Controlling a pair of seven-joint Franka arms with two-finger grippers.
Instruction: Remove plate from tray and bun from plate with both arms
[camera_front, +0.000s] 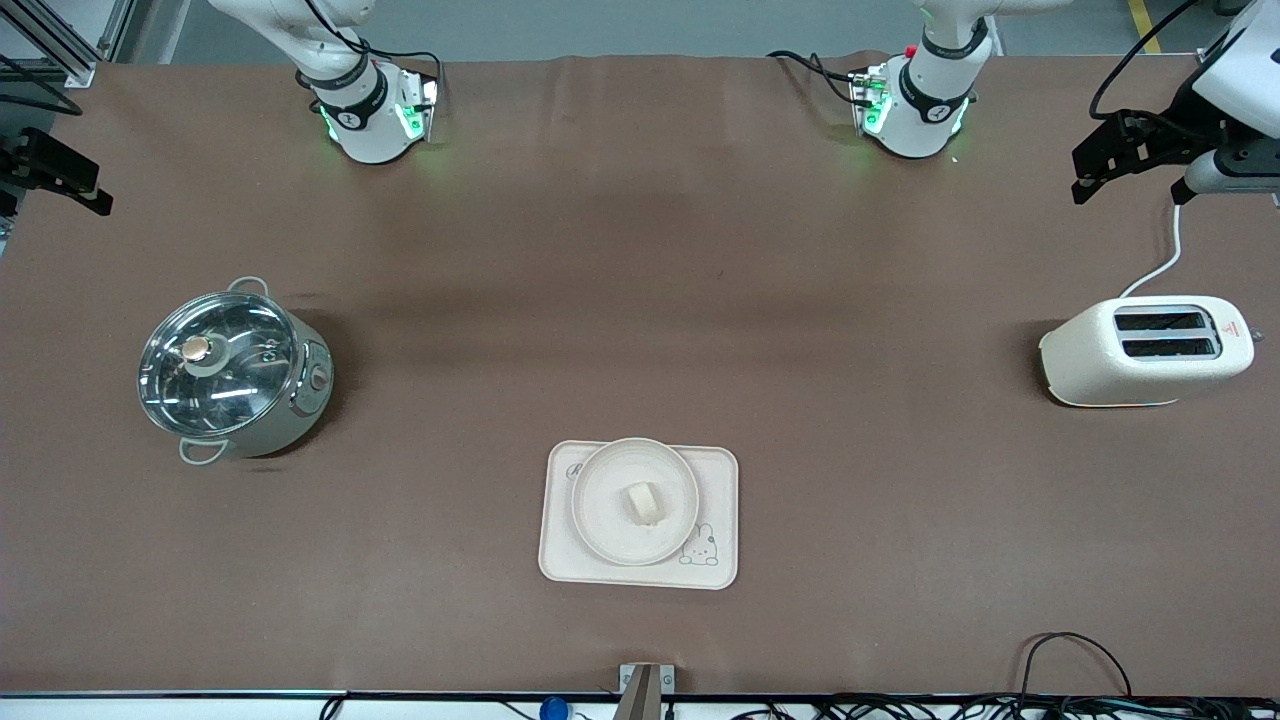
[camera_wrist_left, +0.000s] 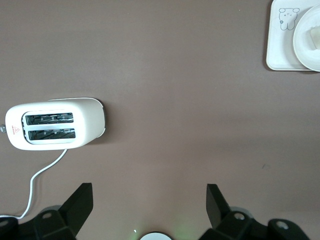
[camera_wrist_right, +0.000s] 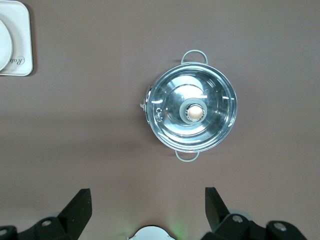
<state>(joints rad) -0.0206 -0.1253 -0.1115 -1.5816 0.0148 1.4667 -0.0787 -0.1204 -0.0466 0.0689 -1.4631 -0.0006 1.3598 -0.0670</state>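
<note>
The cream rectangular tray lies on the brown table, near the front camera's edge at mid-table. The round plate sits on it, and the small pale bun lies in the plate's middle. My left gripper hangs open and empty high over the left arm's end of the table, above the toaster; its own view shows the tray, plate and bun at the edge. My right gripper hangs open and empty high over the right arm's end; its own view shows a tray corner.
A steel pot with a glass lid stands toward the right arm's end, also in the right wrist view. A white toaster with a white cord stands toward the left arm's end, also in the left wrist view. Cables run along the near table edge.
</note>
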